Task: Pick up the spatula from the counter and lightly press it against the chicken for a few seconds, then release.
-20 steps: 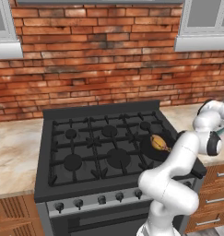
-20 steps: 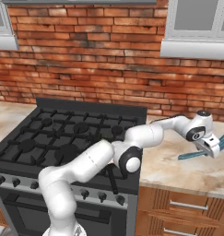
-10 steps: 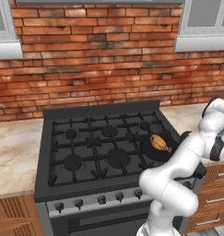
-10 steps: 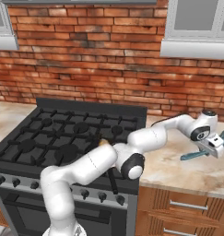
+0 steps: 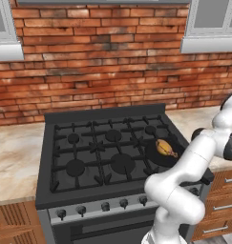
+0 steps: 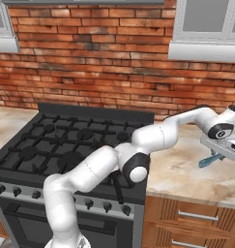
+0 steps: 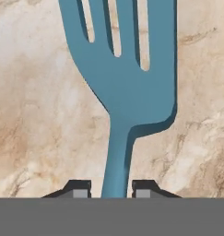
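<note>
The blue slotted spatula [image 7: 127, 78] lies flat on the marble counter, blade far from the hand and handle running back between my fingertips. My gripper [image 7: 112, 189] stands open astride the handle, with a narrow gap on each side. From the right base view the hand [image 6: 221, 144] sits low over the counter right of the stove, and the spatula's handle end [image 6: 209, 159] sticks out beneath it. The browned chicken [image 5: 166, 147] rests in a dark pan [image 5: 152, 155] on the stove's front right burner.
The black gas stove [image 5: 89, 162] with raised grates stands left of the spatula's counter [image 6: 186, 174]. A brick wall [image 6: 114, 58] closes the back. My white arm [image 6: 153, 138] stretches from the stove front across to the right counter.
The hand has swung a little to the right and lowered over the spatula's handle. The spatula has shifted to the right; the chicken has not moved.
</note>
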